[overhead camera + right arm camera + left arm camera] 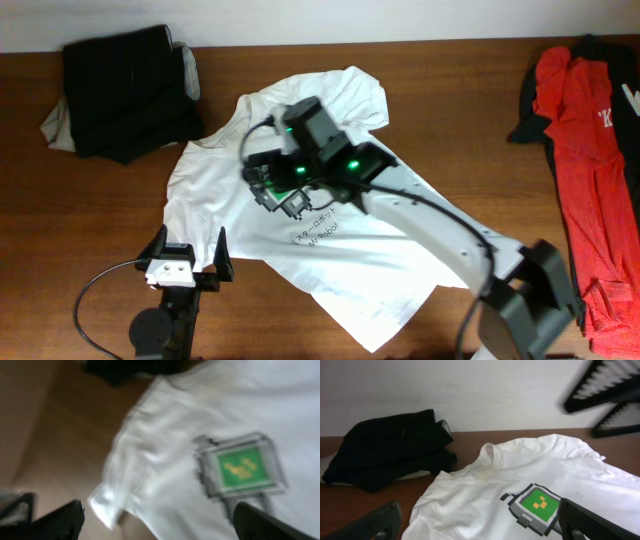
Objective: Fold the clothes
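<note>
A large white T-shirt (330,250) lies spread flat in the middle of the wooden table, with a small green-and-black mark (536,505) on its chest. The mark also shows, blurred, in the right wrist view (242,467), with a sleeve (107,502) to its left. My right gripper (268,188) hovers open over the shirt's chest near the mark, its fingers (160,520) empty. My left gripper (190,258) is open and empty at the shirt's lower left edge, with shirt fabric between its fingers (480,525) in its own view.
A folded pile of black clothes (125,90) lies at the back left on a pale garment (55,125); it also shows in the left wrist view (390,450). A red garment (585,150) over dark cloth lies along the right edge.
</note>
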